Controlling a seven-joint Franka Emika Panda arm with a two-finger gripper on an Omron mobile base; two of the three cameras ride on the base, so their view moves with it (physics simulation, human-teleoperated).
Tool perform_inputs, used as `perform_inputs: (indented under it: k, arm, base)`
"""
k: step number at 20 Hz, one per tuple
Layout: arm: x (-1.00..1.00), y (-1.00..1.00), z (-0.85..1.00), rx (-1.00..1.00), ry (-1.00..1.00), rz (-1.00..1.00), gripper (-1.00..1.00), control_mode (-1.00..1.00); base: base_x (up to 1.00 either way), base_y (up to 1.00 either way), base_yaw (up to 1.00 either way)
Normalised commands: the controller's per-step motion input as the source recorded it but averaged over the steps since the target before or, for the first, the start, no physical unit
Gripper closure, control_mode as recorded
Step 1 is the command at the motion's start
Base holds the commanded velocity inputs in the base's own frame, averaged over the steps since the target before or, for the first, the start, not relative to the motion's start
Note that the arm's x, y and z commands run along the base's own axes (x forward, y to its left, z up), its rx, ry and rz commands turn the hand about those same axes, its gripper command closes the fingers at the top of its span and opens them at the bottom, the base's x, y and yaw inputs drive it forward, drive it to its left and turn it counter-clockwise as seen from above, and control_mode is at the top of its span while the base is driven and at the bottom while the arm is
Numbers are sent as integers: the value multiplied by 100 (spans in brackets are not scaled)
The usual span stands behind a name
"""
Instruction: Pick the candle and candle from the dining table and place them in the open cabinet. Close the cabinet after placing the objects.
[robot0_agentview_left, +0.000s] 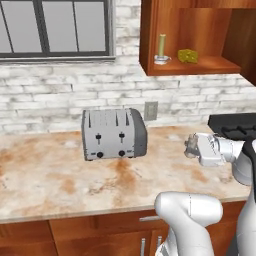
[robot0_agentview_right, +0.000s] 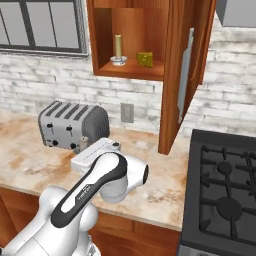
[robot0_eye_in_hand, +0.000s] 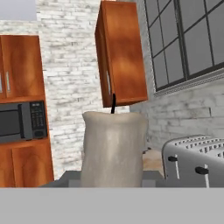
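Observation:
My gripper (robot0_agentview_left: 190, 146) is shut on the short grey candle (robot0_agentview_left: 189, 144), holding it upright above the counter, right of the toaster. In the hand view this candle (robot0_eye_in_hand: 113, 148) stands close up with its black wick on top. The right base view shows it (robot0_agentview_right: 83, 142) just past my hand. The slim olive-yellow candle (robot0_agentview_left: 162, 46) stands in its silver dish on the shelf of the open cabinet (robot0_agentview_left: 200, 65), high above the gripper. The cabinet door (robot0_agentview_right: 176, 75) stands swung out with its silver bar handle (robot0_agentview_right: 184, 75). The dining table is out of view.
A yellow wedge (robot0_agentview_left: 187, 56) lies on the shelf beside the taper candle. A silver toaster (robot0_agentview_left: 114, 133) stands on the mottled counter (robot0_agentview_left: 45, 180) left of the gripper. A black stove (robot0_agentview_right: 225, 195) is at the right. A microwave (robot0_eye_in_hand: 22, 120) sits far off.

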Motion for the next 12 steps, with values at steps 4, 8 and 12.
perform_inputs:
  k: [4,8,12]
  arm:
    - [0,0,0,0,0,0,100,100]
    - [0,0,0,0,0,0,100,100]
    - [0,0,0,0,0,0,100,100]
  base:
    - [48,18,-5]
    - [73,33,-1]
    - [65,20,0]
